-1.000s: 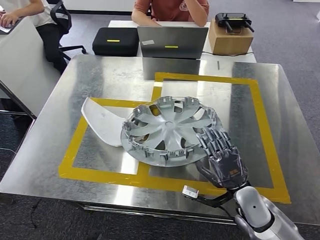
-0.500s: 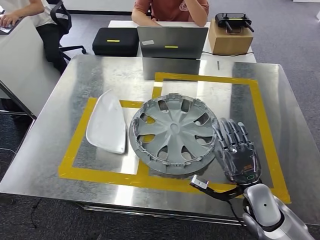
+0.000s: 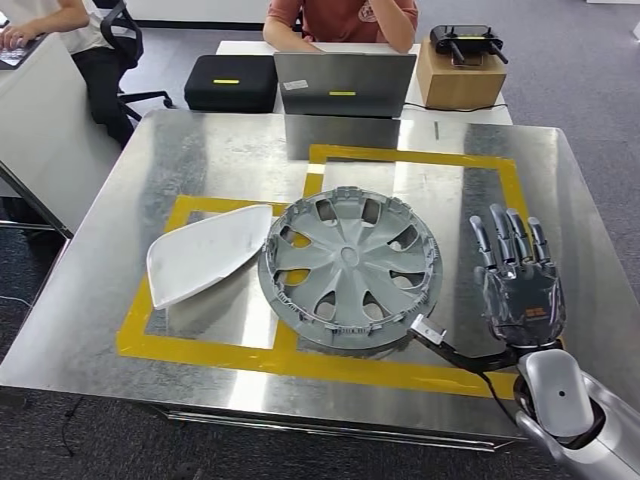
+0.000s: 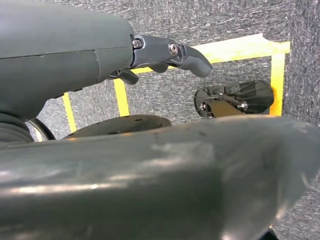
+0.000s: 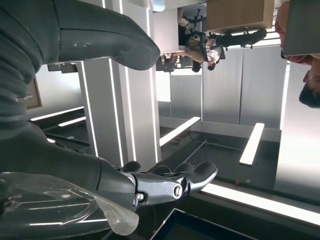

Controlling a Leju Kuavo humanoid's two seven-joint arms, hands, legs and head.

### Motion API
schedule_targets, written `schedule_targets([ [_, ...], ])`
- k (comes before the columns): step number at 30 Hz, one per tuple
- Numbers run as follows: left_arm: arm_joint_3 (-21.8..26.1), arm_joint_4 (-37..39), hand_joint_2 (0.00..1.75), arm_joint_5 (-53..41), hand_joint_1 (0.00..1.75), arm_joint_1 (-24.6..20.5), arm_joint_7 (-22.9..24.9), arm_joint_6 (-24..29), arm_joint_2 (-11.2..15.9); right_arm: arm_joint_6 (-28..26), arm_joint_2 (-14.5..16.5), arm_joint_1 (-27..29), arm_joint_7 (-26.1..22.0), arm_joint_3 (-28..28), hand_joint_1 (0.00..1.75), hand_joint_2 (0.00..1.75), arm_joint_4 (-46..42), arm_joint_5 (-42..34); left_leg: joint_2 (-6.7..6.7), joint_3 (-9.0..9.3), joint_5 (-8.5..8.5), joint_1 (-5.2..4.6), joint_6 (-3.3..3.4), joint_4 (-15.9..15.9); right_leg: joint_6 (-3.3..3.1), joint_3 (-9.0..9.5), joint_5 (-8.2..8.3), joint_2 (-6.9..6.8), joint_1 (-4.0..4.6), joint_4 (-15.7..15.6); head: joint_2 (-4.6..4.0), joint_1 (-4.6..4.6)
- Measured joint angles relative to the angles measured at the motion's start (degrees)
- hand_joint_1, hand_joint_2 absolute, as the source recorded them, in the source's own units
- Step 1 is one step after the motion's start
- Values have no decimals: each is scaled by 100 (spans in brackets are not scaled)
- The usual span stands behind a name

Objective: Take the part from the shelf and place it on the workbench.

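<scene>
Raised over the right side of the bench [image 3: 226, 150], my right robot hand [image 3: 521, 285] holds nothing: its fingers [image 3: 504, 232] are spread wide and point away from me, palm down, well clear of the part. From my right wrist I see those same fingers stretched out straight with nothing between them and the thumb. The part, a grey wheel cover [image 3: 349, 268], lies flat on the steel bench near its middle, resting across the yellow tape [image 3: 226, 352] that marks out two rectangles on the surface. Just left of it lies a white curved panel [image 3: 202, 252], its right tip touching or almost touching the cover's rim; I cannot tell which. A small silver bracket on a dark cable [image 3: 427, 330] sits at the near right edge of the cover, between it and my wrist. My left robot hand [image 4: 166, 52] hangs over grey carpet with yellow floor tape, fingers extended; I cannot tell for sure whether it is open. Beyond the far edge of the bench stand a laptop [image 3: 344, 84], a black case [image 3: 230, 82] and a cardboard box [image 3: 457, 78], with people seated behind them.
</scene>
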Motion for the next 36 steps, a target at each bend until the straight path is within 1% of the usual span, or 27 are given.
schedule_targets([
  [4,3,0,0,0,0,0,0,2,-14,1,-111,-59,9,113,0,175,-31,0,0,0,0,0,0,0,0,0,0,1,1,0,0,1],
  [9,9,0,0,0,0,0,0,2,-21,1,-176,-93,27,221,0,175,-55,0,0,-1,0,0,0,0,0,0,0,0,1,0,0,1],
  [15,13,0,0,20,0,-3,9,82,-37,10,-312,-264,397,376,0,175,-185,0,0,0,0,-2,0,0,0,0,0,0,0,0,0,1],
  [23,13,0,0,96,0,-2,55,57,-82,-10,-308,-98,43,201,0,175,-429,0,0,-1,-1,-1,1,0,0,-1,-1,-2,0,0,0,1],
  [27,13,0,0,96,0,-2,55,52,-86,-12,-293,-20,-11,105,0,175,-475,0,0,-3,-6,-3,6,6,2,-1,1,0,-4,-3,0,0],
  [30,13,0,0,99,0,0,53,37,-83,-36,-220,56,-63,83,0,175,-481,0,-1,-13,-28,-12,42,39,20,3,3,-3,-18,-7,0,0],
  [33,13,0,0,101,0,3,40,2,-72,-87,-25,196,-148,102,0,175,-448,0,-1,-25,-45,-20,75,61,41,9,4,-3,-25,-7,0,-2],
  [35,13,2,0,101,0,6,27,-14,-68,-108,97,276,-233,113,0,175,-414,0,-1,-21,-19,-31,111,56,85,21,31,-3,-30,-26,0,-4],
  [36,13,4,0,101,0,6,23,-19,-69,-113,149,318,-286,103,0,175,-399,0,5,-5,22,-18,138,10,109,21,27,-3,-33,-34,0,-2],
])
